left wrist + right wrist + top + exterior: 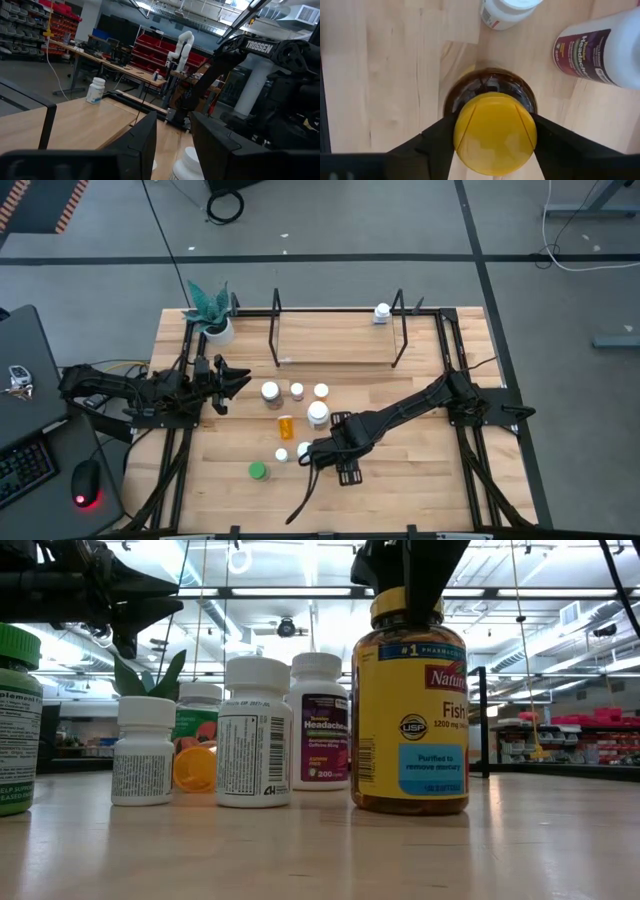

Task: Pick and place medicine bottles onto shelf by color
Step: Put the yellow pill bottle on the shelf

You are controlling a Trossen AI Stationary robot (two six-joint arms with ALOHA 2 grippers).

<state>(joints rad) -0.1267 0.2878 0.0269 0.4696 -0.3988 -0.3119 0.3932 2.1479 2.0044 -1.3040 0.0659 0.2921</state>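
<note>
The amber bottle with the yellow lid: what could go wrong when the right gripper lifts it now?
The right gripper pinches only the yellow lid of the amber bottle, so the heavy body might tilt or slip. A purple-labelled bottle and a white-capped bottle stand close by; a swing could topple them.

- We are looking into a robotics lab or workshop hall, with an open ceiling carrying strip lights [300, 592] and ducts.
- Red storage bins [150, 47] are filling shelving behind long workbenches [107, 62].
- A white robot arm [181, 47] is standing on a far bench.
</note>
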